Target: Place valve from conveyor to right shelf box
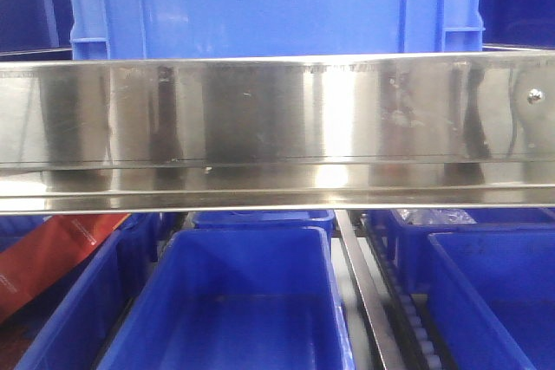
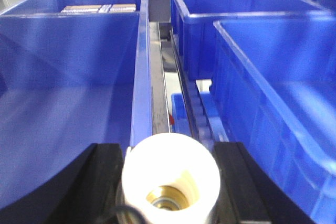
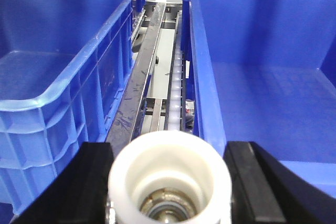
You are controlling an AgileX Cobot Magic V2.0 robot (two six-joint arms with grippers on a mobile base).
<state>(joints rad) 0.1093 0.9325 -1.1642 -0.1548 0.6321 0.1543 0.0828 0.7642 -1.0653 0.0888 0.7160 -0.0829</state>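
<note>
**Front view.** A brushed steel shelf beam (image 1: 277, 127) spans the full width. It is reflective, with one screw head (image 1: 536, 95) near its right end. A large blue crate (image 1: 260, 6) stands on the level above. Below the beam, open blue bins lie side by side. The centre bin (image 1: 234, 309) has a bare floor. The right-hand bin (image 1: 503, 301) shows only in part. A red packet (image 1: 48, 257) leans at the left-hand bin (image 1: 74, 322). A roller track (image 1: 414, 322) runs between the centre and right-hand bins.

**Right wrist view.** The right gripper (image 3: 169, 150) has its black fingers (image 3: 94, 182) pressed against both sides of the valve (image 3: 170, 174). The valve is seen end-on, as a white plastic cap with silver metal in the bore. It is held above the gap between two bins, over a steel rail (image 3: 137, 95) and a line of white rollers (image 3: 176, 90). The shallow bin (image 3: 52, 72) on the left has a pale, bare floor. The deep bin (image 3: 262, 82) on the right is also bare where it can be seen.

**Left wrist view.** The left gripper (image 2: 169, 156) clamps a second valve (image 2: 170, 174) in the same way. This one also has a white cap, but the bore is brass-coloured. It sits over the wall of a long bin (image 2: 68, 87), beside a grey metal strip (image 2: 157, 98). Flat cartons (image 2: 100, 8) lie at the far end of the long bin. Across the strip stand a far bin (image 2: 231, 24) and a near bin (image 2: 278, 108), close together. More blue plastic shows on a lower level through the gap. More blue bins show along the top edge, blurred.
</note>
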